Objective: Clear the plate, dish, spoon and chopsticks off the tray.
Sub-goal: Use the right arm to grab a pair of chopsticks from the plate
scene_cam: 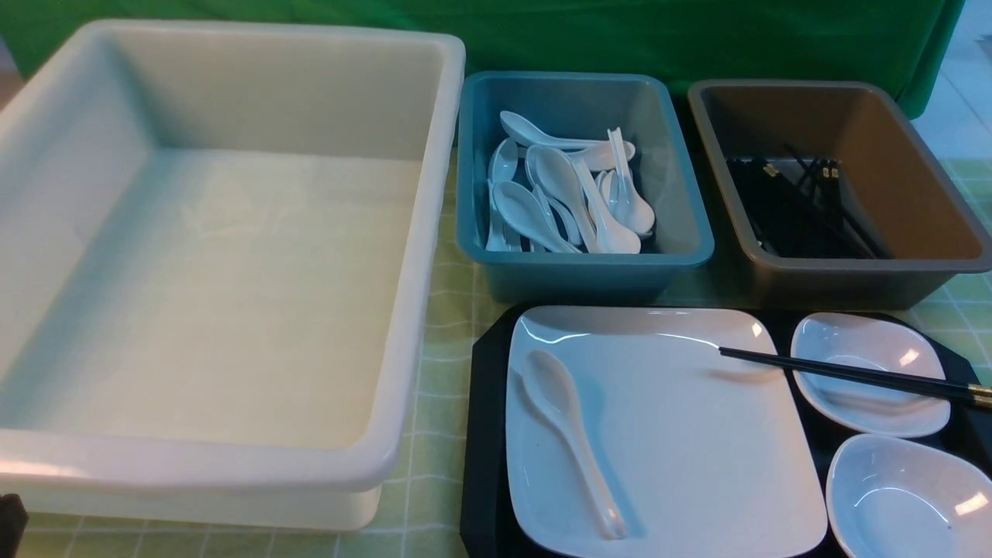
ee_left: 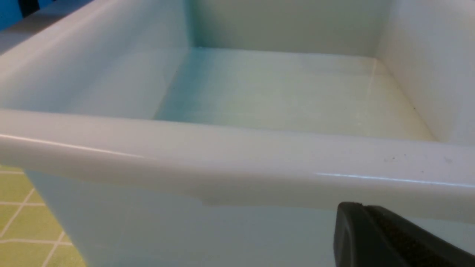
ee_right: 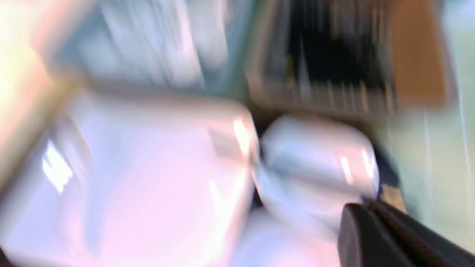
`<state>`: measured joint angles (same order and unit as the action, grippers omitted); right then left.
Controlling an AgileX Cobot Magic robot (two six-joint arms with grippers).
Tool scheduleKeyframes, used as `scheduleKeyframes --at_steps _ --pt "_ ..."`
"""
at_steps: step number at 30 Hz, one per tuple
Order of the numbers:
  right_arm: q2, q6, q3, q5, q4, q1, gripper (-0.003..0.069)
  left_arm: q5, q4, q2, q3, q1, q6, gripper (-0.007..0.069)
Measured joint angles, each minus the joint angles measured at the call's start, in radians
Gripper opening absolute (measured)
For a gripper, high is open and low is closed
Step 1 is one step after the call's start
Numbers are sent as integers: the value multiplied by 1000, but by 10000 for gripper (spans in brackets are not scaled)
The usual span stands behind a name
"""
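Tray [scene_cam: 484, 434] front right, near and right edges cut by frame; narrow strip of checked cloth [scene_cam: 446, 364] between it and white tub [scene_cam: 422, 256]. Plate [scene_cam: 682, 465] fills tray's left, spoon [scene_cam: 570, 434] lying on it; chopsticks [scene_cam: 845, 373] cross plate's far right corner and far dish [scene_cam: 860, 349]; second dish [scene_cam: 907, 496] nearer. Teal tub [scene_cam: 674, 178] holds spoon pile [scene_cam: 566, 194], brown-grey tub [scene_cam: 914, 178] black sticks [scene_cam: 790, 209]. Left gripper [ee_left: 356, 226] beside white tub's rim, jaws pressed together. Right gripper [ee_right: 362, 226] jaws likewise together; blur hides any pinch.

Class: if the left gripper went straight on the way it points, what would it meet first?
Probably the near wall of the large white tub, below its rim; how far the left gripper stands off is unclear.
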<state>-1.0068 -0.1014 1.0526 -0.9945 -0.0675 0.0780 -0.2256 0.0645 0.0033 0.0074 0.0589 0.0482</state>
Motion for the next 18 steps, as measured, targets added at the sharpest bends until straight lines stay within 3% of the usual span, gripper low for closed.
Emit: scheduleKeyframes --at_steps 3,11,17,18 --pt "-179 -17 75 -150 108 0 16 0 0 0 0 0 0 -2" --pt "-349 -63 98 -77 190 0 50 0 0 0 0 0 0 -2" --pt "-458 -112 99 -18 212 1 211 0 0 0 0 0 0 -2" --pt "-505 -137 99 -12 213 7 292 0 0 0 0 0 0 -2"
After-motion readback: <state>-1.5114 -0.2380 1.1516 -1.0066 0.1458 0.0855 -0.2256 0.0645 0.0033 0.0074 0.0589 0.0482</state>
